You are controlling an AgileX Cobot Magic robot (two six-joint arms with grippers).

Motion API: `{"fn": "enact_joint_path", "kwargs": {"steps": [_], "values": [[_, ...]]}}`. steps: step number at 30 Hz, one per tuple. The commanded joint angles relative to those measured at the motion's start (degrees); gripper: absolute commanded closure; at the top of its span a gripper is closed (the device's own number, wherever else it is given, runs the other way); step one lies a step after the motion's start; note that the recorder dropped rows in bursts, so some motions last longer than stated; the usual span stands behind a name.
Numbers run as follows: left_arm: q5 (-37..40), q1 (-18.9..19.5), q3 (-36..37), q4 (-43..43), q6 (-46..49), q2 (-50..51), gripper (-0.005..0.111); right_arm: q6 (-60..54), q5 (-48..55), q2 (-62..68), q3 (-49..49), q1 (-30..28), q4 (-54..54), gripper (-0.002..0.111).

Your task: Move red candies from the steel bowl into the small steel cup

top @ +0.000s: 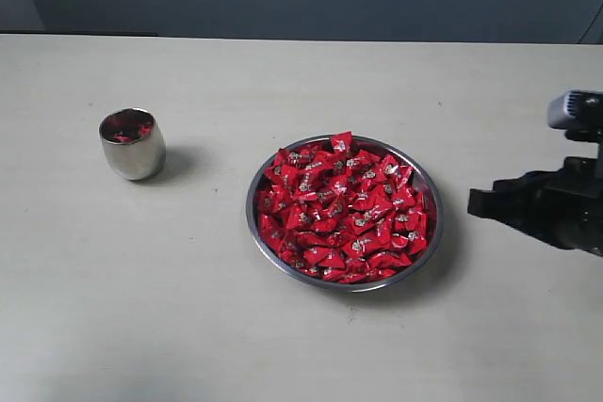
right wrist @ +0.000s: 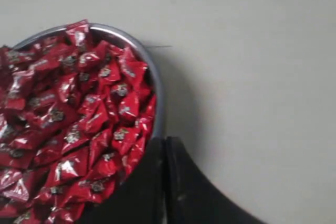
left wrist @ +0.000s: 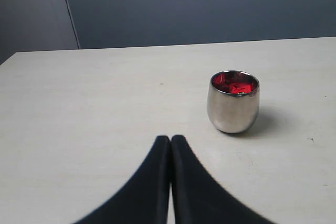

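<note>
Your right gripper [right wrist: 164,141] has its two black fingers pressed together with nothing between them, and in the exterior view it sits just beside the right edge of the steel bowl [top: 251,202], where the red candies [top: 344,209] lie heaped. Your left gripper [left wrist: 170,139] is likewise pinched closed and empty, its tips pointing left of the small steel cup [left wrist: 232,109], well short of it. You'll find that cup upright on the pale table [top: 283,82], well to the bowl's left, with a few red candies inside.
</note>
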Motion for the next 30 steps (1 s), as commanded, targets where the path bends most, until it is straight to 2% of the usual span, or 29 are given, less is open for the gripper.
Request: {"fn": "enact_joint_path", "kwargs": {"steps": [1,5,17,26,28,30], "values": [[0.03,0.03,0.22,0.06,-0.07,-0.26,0.106,-0.61,-0.38,6.69,-3.64,5.56,-7.68,0.109],[0.03,0.03,0.22,0.06,-0.07,-0.26,0.106,-0.71,0.33,14.59,-6.69,8.32,-8.22,0.109],[0.03,0.03,0.22,0.06,-0.07,-0.26,0.106,2.47,0.05,26.40,-16.65,17.49,-8.77,0.109],[0.03,0.03,0.22,0.06,-0.07,-0.26,0.106,3.83,-0.06,29.54,-20.18,19.14,-7.40,0.108],[0.03,0.03,0.22,0.06,-0.07,-0.26,0.106,3.83,2.46,29.54,-21.04,19.14,-7.40,0.100],[0.03,0.03,0.22,0.06,-0.07,-0.26,0.106,3.83,6.34,29.54,-22.36,19.14,-7.40,0.082]]}}
